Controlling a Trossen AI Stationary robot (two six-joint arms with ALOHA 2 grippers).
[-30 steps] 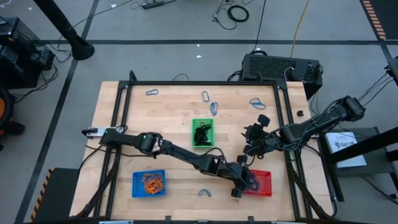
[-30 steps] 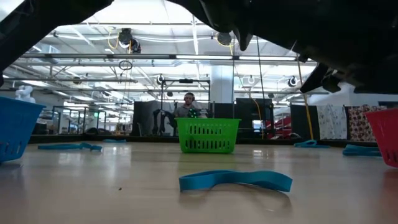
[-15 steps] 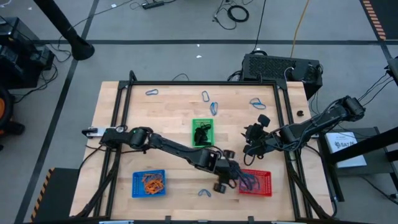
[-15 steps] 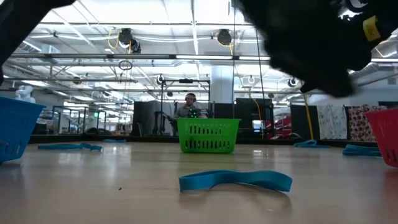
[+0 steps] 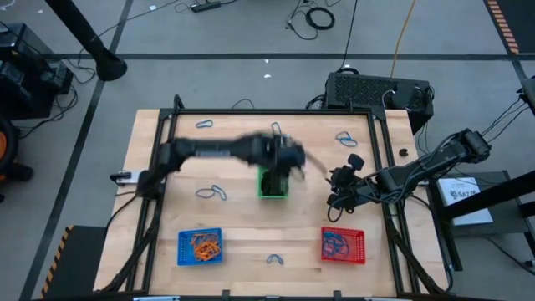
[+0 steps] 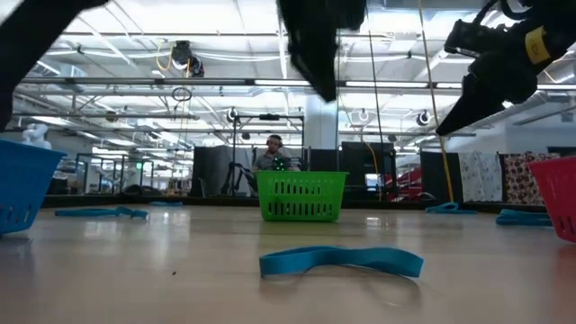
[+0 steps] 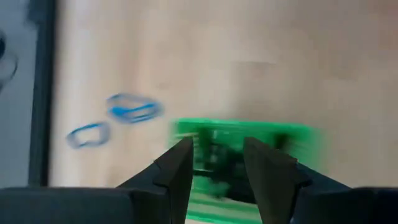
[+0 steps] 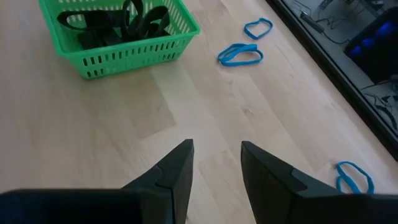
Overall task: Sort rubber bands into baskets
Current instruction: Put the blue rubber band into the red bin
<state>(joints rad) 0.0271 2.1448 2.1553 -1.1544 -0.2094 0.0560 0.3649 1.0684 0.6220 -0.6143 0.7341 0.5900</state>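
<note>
High: left gripper (image 5: 288, 156) is blurred over green basket (image 5: 272, 186); blue basket (image 5: 201, 247) and red basket (image 5: 343, 245) sit near the front edge. Left wrist: fingers (image 7: 177, 171) parted, nothing held, blue bands (image 7: 132, 108) beyond. Right wrist: right gripper (image 8: 216, 163) parted, empty, above bare table (image 8: 93, 137).

You look down on a pale wooden worktop (image 5: 234, 226) edged by a black metal frame (image 5: 159, 150), standing on a grey floor (image 5: 251, 33) crossed by dark lines. A black box-shaped unit (image 5: 378, 90) sits just behind the worktop, with black cables (image 5: 318, 17) and a yellow cable (image 5: 405, 29) trailing nearby. Across the worktop you see a large hall with bright ceiling strip lights (image 6: 207, 85), a white column (image 6: 321, 117) and a seated person (image 6: 273, 153) far back.
</note>
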